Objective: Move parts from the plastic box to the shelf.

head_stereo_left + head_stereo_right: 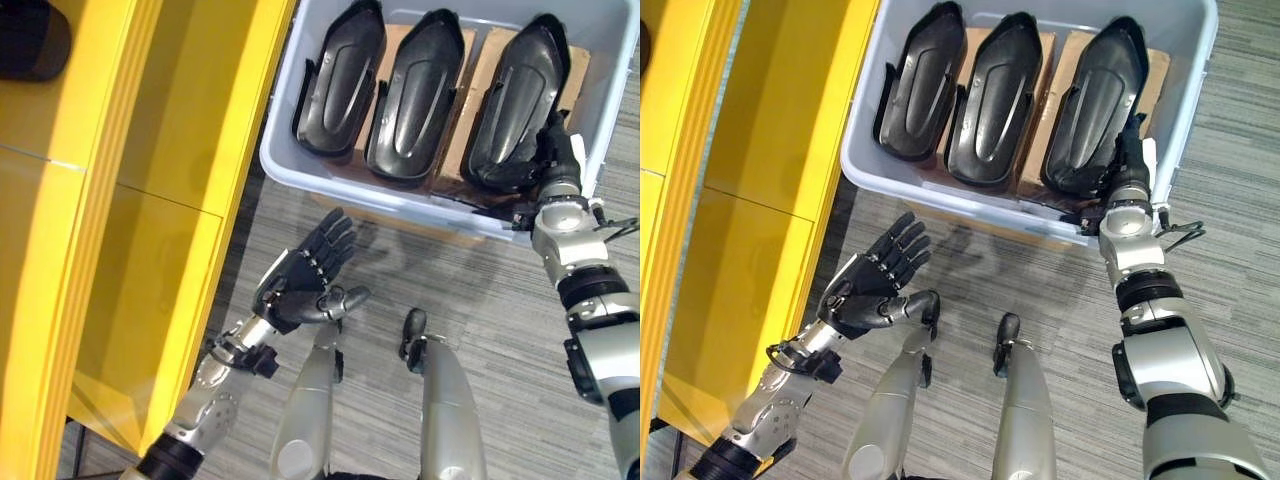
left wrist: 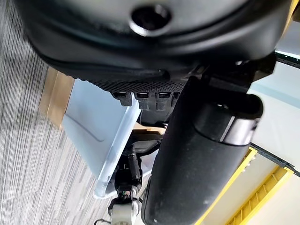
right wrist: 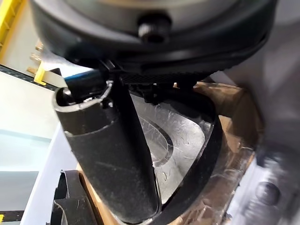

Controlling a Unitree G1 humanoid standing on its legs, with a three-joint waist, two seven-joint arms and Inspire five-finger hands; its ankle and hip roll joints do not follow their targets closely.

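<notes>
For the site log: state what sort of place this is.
Probably a factory or warehouse parts-handling area: yellow shelf, grey plastic box holding three black moulded parts on cardboard, and a grey carpeted floor.

Grey, finely striped carpet floor (image 1: 500, 300) spreads beside a tall yellow metal cabinet (image 1: 120, 200), whose flat panels stand along the carpet's left.
</notes>
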